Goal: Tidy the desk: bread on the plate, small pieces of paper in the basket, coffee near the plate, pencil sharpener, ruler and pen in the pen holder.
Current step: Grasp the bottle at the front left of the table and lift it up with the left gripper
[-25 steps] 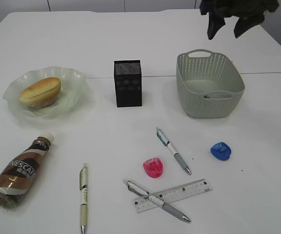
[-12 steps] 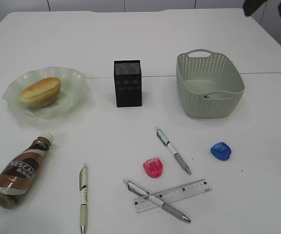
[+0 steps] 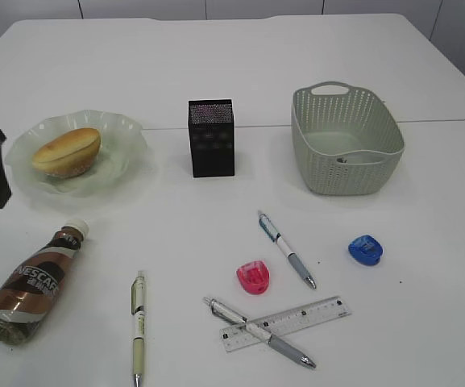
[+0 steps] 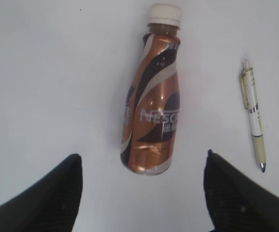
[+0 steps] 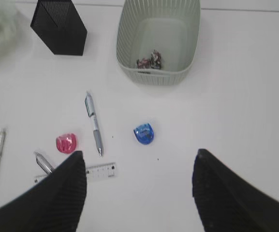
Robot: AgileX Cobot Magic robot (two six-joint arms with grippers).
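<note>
The bread (image 3: 67, 151) sits on the green plate (image 3: 127, 133) at the desk's (image 3: 216, 64) left. The coffee bottle (image 4: 153, 104) lies on its side in front of the plate, and the left gripper (image 4: 141, 193) hovers over its base with jaws spread wide, holding nothing. The right gripper (image 5: 139, 193) also stands open and empty, high above the blue sharpener (image 5: 144, 133). Two paper wads (image 5: 149, 60) lie in the basket (image 3: 377, 173). The pink sharpener (image 3: 253, 276), ruler (image 3: 296, 320) and three pens – one (image 3: 287, 249) near the middle – lie on the desk, outside the black pen holder (image 3: 212, 138)
</note>
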